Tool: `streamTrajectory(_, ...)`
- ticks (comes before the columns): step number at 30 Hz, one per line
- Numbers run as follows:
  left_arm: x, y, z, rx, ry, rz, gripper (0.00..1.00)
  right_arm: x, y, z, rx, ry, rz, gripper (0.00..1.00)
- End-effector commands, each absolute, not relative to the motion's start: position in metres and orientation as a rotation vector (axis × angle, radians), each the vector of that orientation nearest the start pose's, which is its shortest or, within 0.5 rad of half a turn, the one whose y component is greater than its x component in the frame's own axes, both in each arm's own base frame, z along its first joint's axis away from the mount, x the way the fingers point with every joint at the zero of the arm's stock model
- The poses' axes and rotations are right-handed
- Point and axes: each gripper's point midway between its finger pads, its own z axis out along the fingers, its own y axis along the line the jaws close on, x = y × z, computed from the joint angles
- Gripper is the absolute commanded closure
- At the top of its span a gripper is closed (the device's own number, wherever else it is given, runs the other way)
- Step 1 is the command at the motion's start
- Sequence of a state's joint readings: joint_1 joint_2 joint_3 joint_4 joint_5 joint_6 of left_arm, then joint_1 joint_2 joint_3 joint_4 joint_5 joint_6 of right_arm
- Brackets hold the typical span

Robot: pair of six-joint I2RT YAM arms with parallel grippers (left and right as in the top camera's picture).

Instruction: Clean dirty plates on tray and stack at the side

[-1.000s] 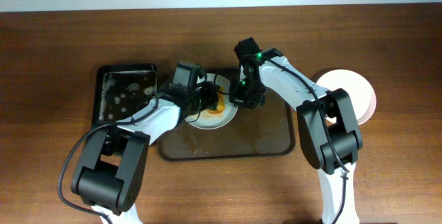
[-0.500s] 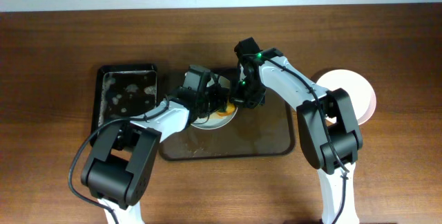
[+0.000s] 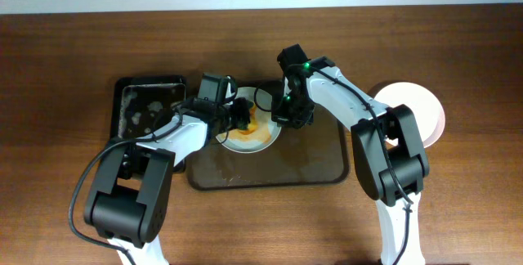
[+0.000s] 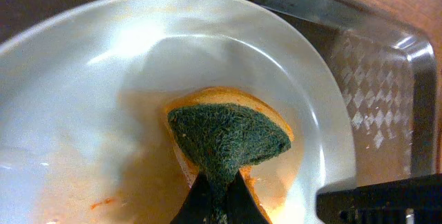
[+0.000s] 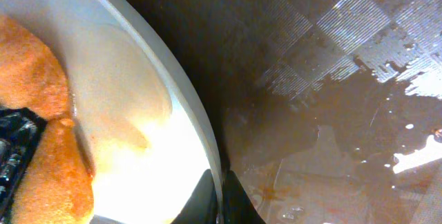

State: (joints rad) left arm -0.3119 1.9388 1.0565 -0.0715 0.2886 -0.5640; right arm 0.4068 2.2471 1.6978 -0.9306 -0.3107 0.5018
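One white plate (image 3: 255,140) smeared with orange sauce sits on the brown tray (image 3: 319,167). My left gripper (image 3: 242,118) is shut on a green-and-orange sponge (image 4: 231,137) pressed on the plate's inside (image 4: 90,113). My right gripper (image 3: 282,118) is shut on the plate's right rim (image 5: 183,120), over the wet tray floor (image 5: 331,113). Clean white plates (image 3: 413,105) are stacked on the table at the right, off the tray.
A smaller black tray (image 3: 151,111) with soapy residue lies left of the brown tray. The brown tray floor (image 3: 270,167) is wet with sauce-tinted water. The wooden table (image 3: 458,208) surrounds everything.
My left gripper with the sponge moved right across the plate, then back left. The right gripper has kept its hold on the rim.
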Motion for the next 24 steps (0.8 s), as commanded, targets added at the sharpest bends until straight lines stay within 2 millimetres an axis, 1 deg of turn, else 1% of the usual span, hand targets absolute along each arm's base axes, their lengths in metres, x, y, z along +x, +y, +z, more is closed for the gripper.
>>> streamTrajectory(1,0.416,-0.17,0.021,-0.04,2.603,-0.592,1.0,0.382,0.221,-0.004,0.127,3.182,0.436,0.96)
streamTrajectory(4,0.403,-0.155,0.019,0.06,2.653,-0.473,1.0,0.382,0.221,-0.004,0.127,3.185,0.434,0.96)
streamTrajectory(6,0.403,-0.15,0.025,0.146,2.638,-0.413,1.0,0.382,0.221,-0.004,0.127,3.184,0.434,0.96)
streamTrajectory(7,0.408,-0.14,0.034,0.15,2.609,-0.325,1.0,0.382,0.221,-0.004,0.127,3.185,0.434,0.96)
streamTrajectory(8,0.416,-0.125,0.048,0.111,2.562,-0.207,1.0,0.382,0.221,-0.004,0.127,3.185,0.434,0.96)
streamTrajectory(10,0.426,-0.108,0.074,0.061,2.482,-0.088,1.0,0.382,0.221,-0.004,0.128,3.184,0.434,0.96)
streamTrajectory(11,0.428,-0.106,0.088,0.069,2.447,-0.075,1.0,0.383,0.221,-0.004,0.129,3.182,0.434,0.96)
streamTrajectory(13,0.428,-0.109,0.109,0.104,2.402,-0.096,1.0,0.385,0.218,-0.004,0.133,3.176,0.436,0.96)
streamTrajectory(15,0.425,-0.108,0.122,0.103,2.381,-0.104,1.0,0.39,0.215,-0.003,0.096,3.162,0.444,0.96)
streamTrajectory(17,0.42,-0.106,0.128,0.102,2.384,-0.102,1.0,0.394,0.21,0.002,0.047,3.142,0.433,0.96)
streamTrajectory(18,0.417,-0.105,0.127,0.103,2.395,-0.099,1.0,0.396,0.205,0.005,0.043,3.133,0.408,0.96)
streamTrajectory(19,0.413,-0.103,0.125,0.1,2.414,-0.091,1.0,0.398,0.197,0.011,0.049,3.12,0.351,0.96)
streamTrajectory(20,0.411,-0.099,0.122,0.084,2.432,-0.085,1.0,0.399,0.193,0.017,0.014,3.104,0.33,0.96)
streamTrajectory(22,0.409,-0.083,0.117,-0.004,2.463,-0.079,1.0,0.402,0.189,0.028,-0.05,3.073,0.291,0.96)
streamTrajectory(24,0.41,-0.064,0.115,-0.092,2.475,-0.071,1.0,0.402,0.181,0.039,-0.069,3.051,0.231,0.96)
